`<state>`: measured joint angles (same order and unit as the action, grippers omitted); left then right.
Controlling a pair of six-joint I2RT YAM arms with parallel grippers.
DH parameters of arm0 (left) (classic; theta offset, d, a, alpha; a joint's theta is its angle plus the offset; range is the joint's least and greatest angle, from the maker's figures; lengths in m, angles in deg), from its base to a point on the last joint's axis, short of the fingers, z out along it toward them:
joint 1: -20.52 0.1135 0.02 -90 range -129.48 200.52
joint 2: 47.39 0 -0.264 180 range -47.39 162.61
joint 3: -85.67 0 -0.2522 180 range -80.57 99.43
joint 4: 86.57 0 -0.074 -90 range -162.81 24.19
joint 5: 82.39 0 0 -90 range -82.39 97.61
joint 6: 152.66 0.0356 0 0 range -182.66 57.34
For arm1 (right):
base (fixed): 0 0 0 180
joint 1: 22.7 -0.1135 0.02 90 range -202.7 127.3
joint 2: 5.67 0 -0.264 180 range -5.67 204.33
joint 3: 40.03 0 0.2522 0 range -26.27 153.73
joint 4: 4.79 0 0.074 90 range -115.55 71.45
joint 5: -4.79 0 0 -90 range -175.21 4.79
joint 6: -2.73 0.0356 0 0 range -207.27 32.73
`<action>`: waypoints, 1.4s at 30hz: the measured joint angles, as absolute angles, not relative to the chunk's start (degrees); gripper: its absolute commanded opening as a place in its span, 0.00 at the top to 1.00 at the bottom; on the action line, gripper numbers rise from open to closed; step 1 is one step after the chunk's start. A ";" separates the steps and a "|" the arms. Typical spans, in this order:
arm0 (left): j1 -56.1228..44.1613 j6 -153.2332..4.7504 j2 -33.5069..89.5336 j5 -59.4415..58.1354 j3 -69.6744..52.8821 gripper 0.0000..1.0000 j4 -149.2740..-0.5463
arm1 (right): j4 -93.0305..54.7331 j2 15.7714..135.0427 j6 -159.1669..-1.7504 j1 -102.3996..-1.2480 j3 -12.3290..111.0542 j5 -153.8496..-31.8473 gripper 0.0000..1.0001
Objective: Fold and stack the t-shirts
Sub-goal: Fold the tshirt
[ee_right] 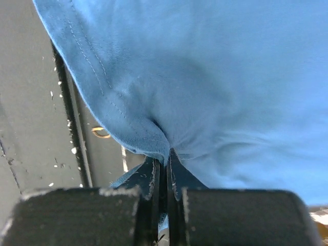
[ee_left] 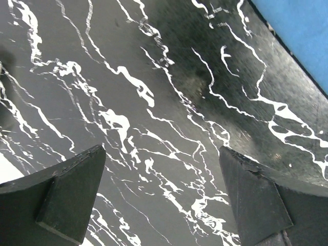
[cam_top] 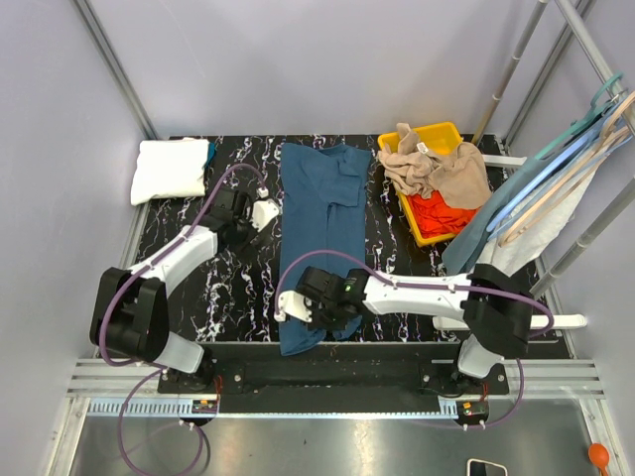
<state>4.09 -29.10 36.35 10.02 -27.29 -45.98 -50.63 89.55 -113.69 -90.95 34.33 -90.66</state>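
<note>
The dark teal-blue t-shirt (cam_top: 319, 213) lies flat on the black, white-veined counter (cam_top: 223, 288) as a long narrow strip, its sides turned in so that it is much longer than wide. Its long axis runs from the far edge of the counter to the near edge, roughly down the middle between the two arms. A smaller flap of the same cloth lies across its far right part. The near end, which shows a stitched hem in the right wrist view, reaches the counter's near edge. The right tool (ee_right: 165, 165) is clamped on that hem near its middle, its fingers pressed together on a small pinch of cloth that puckers the fabric around it. The left tool (ee_left: 164, 197) hangs just left of the blue shirt's far half with its fingers wide apart and only bare counter between them (a corner of blue cloth shows at the edge of its camera view). A white t-shirt (cam_top: 171, 169) sits folded in the far left corner. A tan t-shirt (cam_top: 437, 169) is heaped in a yellow bin (cam_top: 434, 132) at the far right, over a red-orange t-shirt (cam_top: 444, 213). Pale blue and beige hangers (cam_top: 561, 164) lean beside the bin.
</note>
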 measured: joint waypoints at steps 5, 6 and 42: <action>4.22 -29.08 36.48 10.00 -26.90 0.01 -46.13 | -53.38 86.49 -115.59 -90.75 39.05 -86.14 1.00; 4.25 -29.08 36.64 10.00 -26.90 0.01 -46.15 | -53.78 86.07 -115.98 -90.51 39.97 -85.50 1.00; 5.32 -27.29 41.20 9.32 -26.59 0.01 -49.19 | -57.40 114.38 -131.83 -63.38 69.98 -86.79 1.00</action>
<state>5.32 -27.29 41.20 9.32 -26.59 -49.19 -57.40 114.38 -131.83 -63.38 69.98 -86.79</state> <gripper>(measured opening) 0.988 0.025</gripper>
